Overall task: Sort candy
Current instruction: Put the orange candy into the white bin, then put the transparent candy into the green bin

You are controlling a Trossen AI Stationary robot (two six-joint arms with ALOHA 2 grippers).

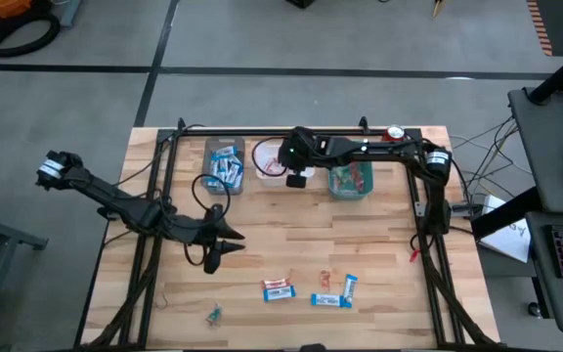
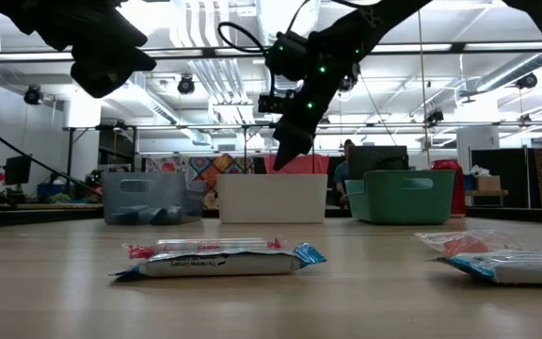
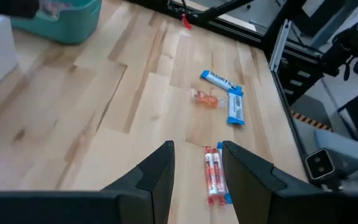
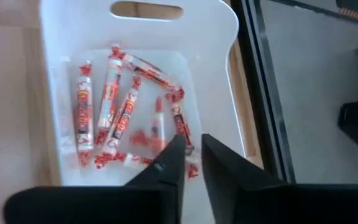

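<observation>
A light wooden butcher-block table (image 1: 291, 244) carries three bins at its far edge: a grey translucent plastic bin (image 1: 224, 165) with blue-and-white bars, a white plastic bin (image 4: 138, 93) and a teal plastic bin (image 1: 351, 180). The right gripper (image 4: 192, 163) hangs over the white bin, fingers a narrow gap apart and empty, above a heap of red-and-white wrapped candy rolls (image 4: 120, 115). The left gripper (image 3: 196, 165) hovers mid-table, fingers spread, over bare wood. Near the front edge lie blue-and-white wrapped bars (image 1: 331, 300), a small orange twisted sweet (image 3: 205, 99) between them, and, well apart, a tiny teal-wrapped piece (image 1: 213, 314).
</observation>
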